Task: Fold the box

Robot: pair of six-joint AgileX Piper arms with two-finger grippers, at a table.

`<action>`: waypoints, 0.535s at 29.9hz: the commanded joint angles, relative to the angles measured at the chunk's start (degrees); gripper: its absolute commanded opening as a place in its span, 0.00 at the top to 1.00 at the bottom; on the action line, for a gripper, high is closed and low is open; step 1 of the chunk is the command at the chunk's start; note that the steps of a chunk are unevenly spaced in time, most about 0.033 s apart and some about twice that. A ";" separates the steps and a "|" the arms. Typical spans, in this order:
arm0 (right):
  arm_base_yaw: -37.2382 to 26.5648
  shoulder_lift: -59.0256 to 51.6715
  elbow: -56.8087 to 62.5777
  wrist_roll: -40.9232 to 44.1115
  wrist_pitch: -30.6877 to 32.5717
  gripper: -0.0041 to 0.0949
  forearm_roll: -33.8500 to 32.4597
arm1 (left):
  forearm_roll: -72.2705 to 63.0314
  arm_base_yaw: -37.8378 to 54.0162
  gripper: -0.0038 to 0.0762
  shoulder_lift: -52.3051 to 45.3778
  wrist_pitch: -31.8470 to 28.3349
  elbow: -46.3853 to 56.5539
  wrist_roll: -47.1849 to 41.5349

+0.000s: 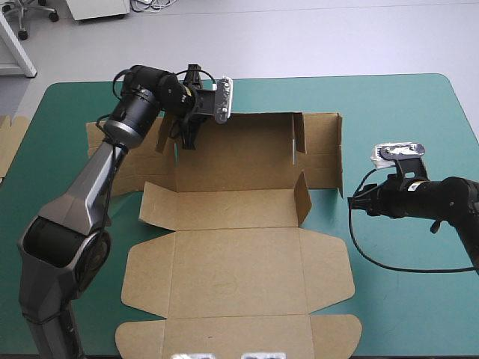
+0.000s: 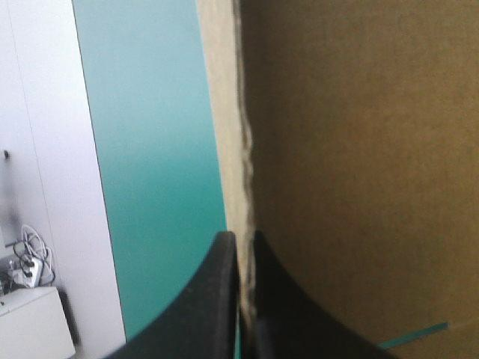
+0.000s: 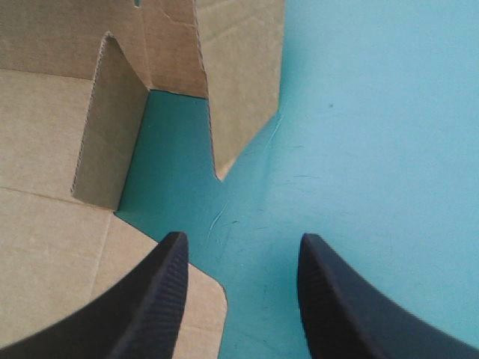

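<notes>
Brown box (image 1: 239, 262) as a largely flat cut sheet on the middle of the teal-green tabletop (image 1: 404, 112), lid panel and rounded near flaps lying flat toward the near edge, base panel toward the far edge. At the far right of the sheet, right wall (image 1: 338, 153) raised upright; just nearer, a short side flap (image 1: 301, 196) also standing. At the far-left part of the box, the left hand (image 2: 242, 236), all but closed on the raised far wall, board edge pinched between the two black fingers (image 2: 206, 299); in the left wrist view, a ragged cut edge running ahead from the fingertips, brown face on one side, teal-green cover on the other. Low over the tabletop just to the right of the box, well apart from the left hand, the right hand (image 3: 243, 238), part open and gripping nothing, bare cover in the gap. In the right wrist view, one finger over a corner of the flat board, standing side flap and right wall just ahead of the fingertips, untouched. Edge of further brown board (image 1: 9, 138) at the tabletop's left edge, apart from the box.
</notes>
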 commanded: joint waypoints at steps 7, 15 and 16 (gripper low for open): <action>-0.51 -2.58 -2.76 3.04 -0.64 0.52 -3.13 | 9.13 -8.73 0.97 -6.99 0.81 -1.59 -15.63; -0.51 -8.01 -4.83 7.50 -0.92 0.52 -8.00 | 15.40 -12.54 0.97 -10.76 -4.60 5.92 -28.44; -0.51 -8.13 -5.06 7.61 -0.52 0.52 -8.00 | 17.44 -13.26 0.97 -11.33 -5.81 8.12 -29.52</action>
